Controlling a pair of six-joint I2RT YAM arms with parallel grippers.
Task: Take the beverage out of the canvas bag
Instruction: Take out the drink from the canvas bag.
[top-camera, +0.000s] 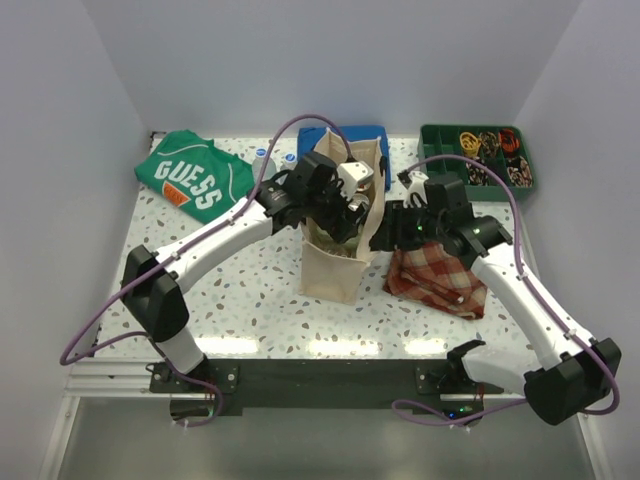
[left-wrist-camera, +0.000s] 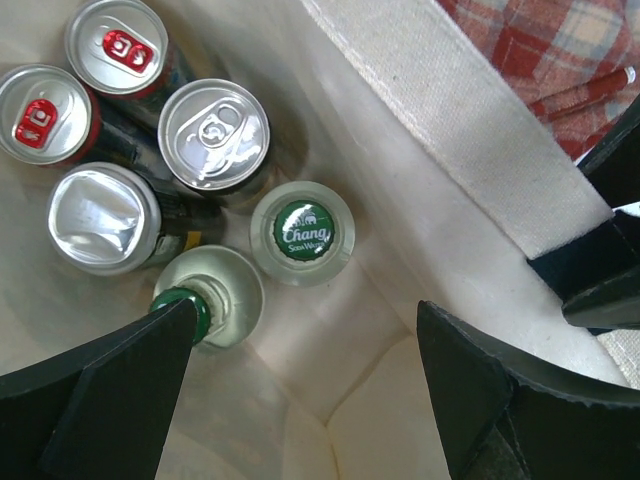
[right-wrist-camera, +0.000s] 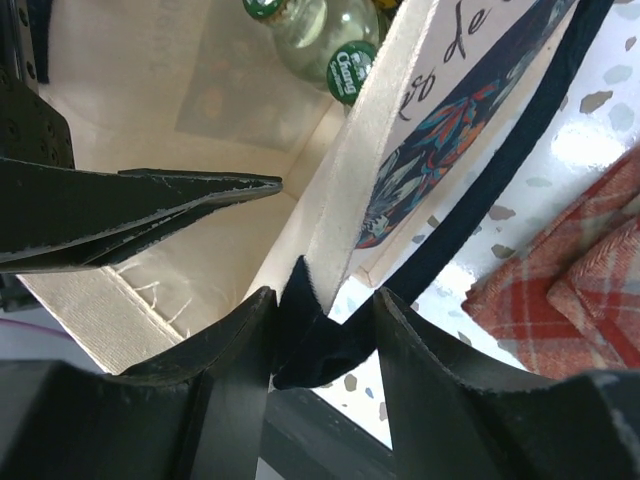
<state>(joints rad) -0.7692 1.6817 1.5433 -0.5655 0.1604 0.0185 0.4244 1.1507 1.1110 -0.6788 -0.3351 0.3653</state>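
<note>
Your canvas bag (top-camera: 335, 265) stands upright in the middle of the top view. A red plaid cloth (top-camera: 435, 275) lies just to its right on the table (top-camera: 250, 300).

In the left wrist view you look straight down into the bag. Four cans (left-wrist-camera: 213, 133) fill the upper left of the frame, two of them with red tabs. Below them are two bottles with green caps. The Chang bottle (left-wrist-camera: 302, 232) is at the centre. The second bottle (left-wrist-camera: 225, 285) is to its lower left, its cap right at the tip of one dark finger. You cannot tell whether cap and finger touch.

Your left gripper (left-wrist-camera: 308, 325) hangs inside the bag mouth above the cans and bottles, its jaws wide apart and holding nothing. Your right gripper (right-wrist-camera: 325, 305) is at the bag's right rim, pinched on the dark navy handle where it meets the canvas edge. In the right wrist view that grip sits at the bottom centre, with both green caps showing at the top of the frame.
</note>
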